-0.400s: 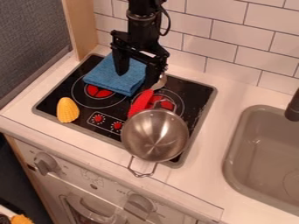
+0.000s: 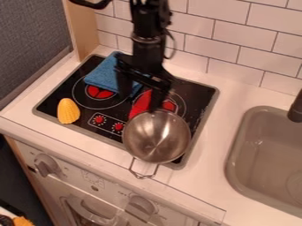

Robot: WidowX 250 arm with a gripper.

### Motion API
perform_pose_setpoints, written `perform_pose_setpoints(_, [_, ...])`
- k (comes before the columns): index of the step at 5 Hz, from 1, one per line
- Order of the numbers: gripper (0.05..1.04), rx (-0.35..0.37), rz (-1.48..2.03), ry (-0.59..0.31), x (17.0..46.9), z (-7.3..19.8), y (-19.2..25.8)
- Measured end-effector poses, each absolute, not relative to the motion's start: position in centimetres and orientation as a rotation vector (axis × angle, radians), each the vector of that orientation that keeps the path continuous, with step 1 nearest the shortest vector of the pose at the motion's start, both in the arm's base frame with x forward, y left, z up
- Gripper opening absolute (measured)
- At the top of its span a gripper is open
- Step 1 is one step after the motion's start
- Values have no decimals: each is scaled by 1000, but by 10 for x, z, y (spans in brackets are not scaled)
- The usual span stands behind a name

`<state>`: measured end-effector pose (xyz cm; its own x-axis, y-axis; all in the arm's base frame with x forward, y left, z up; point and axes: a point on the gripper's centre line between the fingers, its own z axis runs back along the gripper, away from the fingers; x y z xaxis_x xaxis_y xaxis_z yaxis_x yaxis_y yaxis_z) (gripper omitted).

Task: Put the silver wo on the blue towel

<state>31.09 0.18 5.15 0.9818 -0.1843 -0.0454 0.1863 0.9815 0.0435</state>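
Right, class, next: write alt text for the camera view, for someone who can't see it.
A black robot gripper hangs open over a toy stove, near the rim of a silver wok, with a folded blue towel behind. A yellow object lies at left, a grey sink at right.

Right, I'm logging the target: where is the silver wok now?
In the camera view, the wok sits on the front right of the stove, the pincer by its far rim.
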Motion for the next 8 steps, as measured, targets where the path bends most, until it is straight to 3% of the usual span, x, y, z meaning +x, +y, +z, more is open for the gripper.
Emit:
perform_pose_setpoints(1, [1000, 66, -264, -49, 284, 83, -34])
perform_pose_setpoints(2, [1000, 70, -319, -102, 260, 94, -63])
perform_pose_setpoints(4, [1000, -16, -359, -14, 250, 40, -96])
perform_pose_setpoints(5, [1000, -7, -345, -2, 255, 15, -97])
perform_pose_setpoints(6, [946, 49, -359, 5, 258, 4, -95])
perform_pose_setpoints(8, [457, 72, -353, 18, 261, 4, -94])
